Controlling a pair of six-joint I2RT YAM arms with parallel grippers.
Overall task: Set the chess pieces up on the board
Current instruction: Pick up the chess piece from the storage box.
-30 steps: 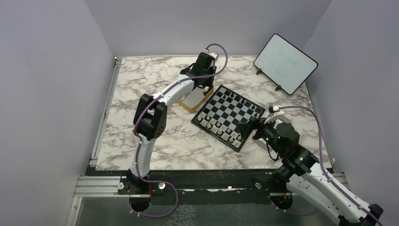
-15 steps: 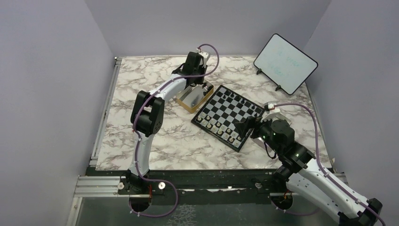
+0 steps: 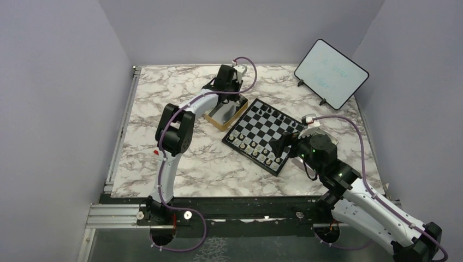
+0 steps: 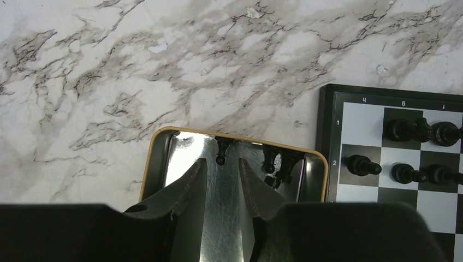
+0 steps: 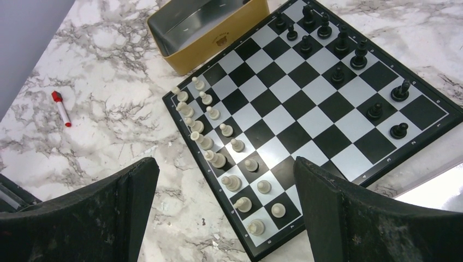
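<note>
Reaching into the rectangular gold metal tin [image 4: 235, 134] at lower centre of the left wrist view, the left gripper [image 4: 221, 170] holds its jaws a narrow gap apart, with nothing between them. A tiny black pawn [image 4: 220, 152] sits just above the fingertips, in line with that gap, its long axis running up-down the frame. More black pieces [image 4: 275, 164] cluster to its right. Mirror reflections blur whether any lie flat or lean on the wall. The black-and-white checked chessboard [image 4: 326, 142] is cut off at the right edge. The right gripper [image 5: 224, 164] hangs wide open and empty above the board's pale rows, farther from the tin.
</note>
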